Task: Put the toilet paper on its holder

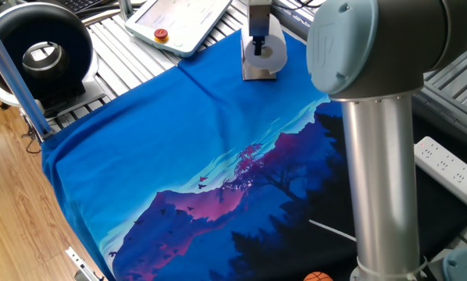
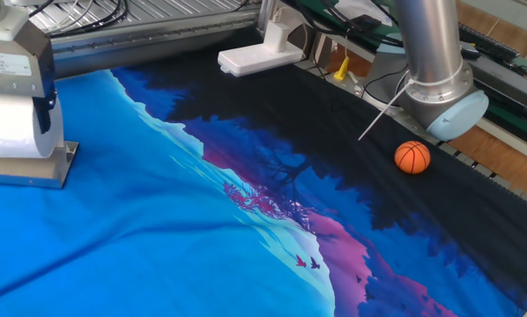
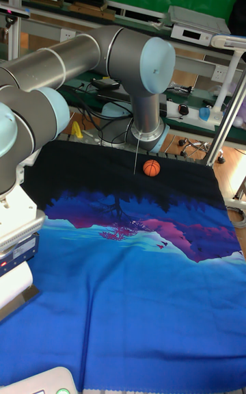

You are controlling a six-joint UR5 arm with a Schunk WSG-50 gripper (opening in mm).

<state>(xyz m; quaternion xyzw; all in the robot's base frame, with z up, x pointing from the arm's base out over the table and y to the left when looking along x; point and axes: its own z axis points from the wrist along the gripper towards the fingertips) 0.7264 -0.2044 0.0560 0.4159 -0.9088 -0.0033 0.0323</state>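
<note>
The toilet paper (image 1: 269, 53) is a white roll at the far end of the blue cloth. It lies sideways just above the holder (image 1: 260, 75), whose silver base sits under it. My gripper (image 1: 257, 47) comes down from above, with a dark finger over the roll's hollow end, and looks shut on the roll. In the other fixed view, the toilet paper (image 2: 10, 134) is at the left edge over the holder (image 2: 33, 171), with one black finger (image 2: 46, 114) at its right end. The tall fixed view shows the toilet paper (image 3: 12, 279) at the lower left.
A small orange ball (image 2: 412, 157) lies on the dark part of the cloth near the arm's base. A black ring-shaped device (image 1: 40, 53) and a white pendant (image 1: 179, 19) stand off the cloth. A white power strip (image 2: 258, 58) sits at the cloth's edge.
</note>
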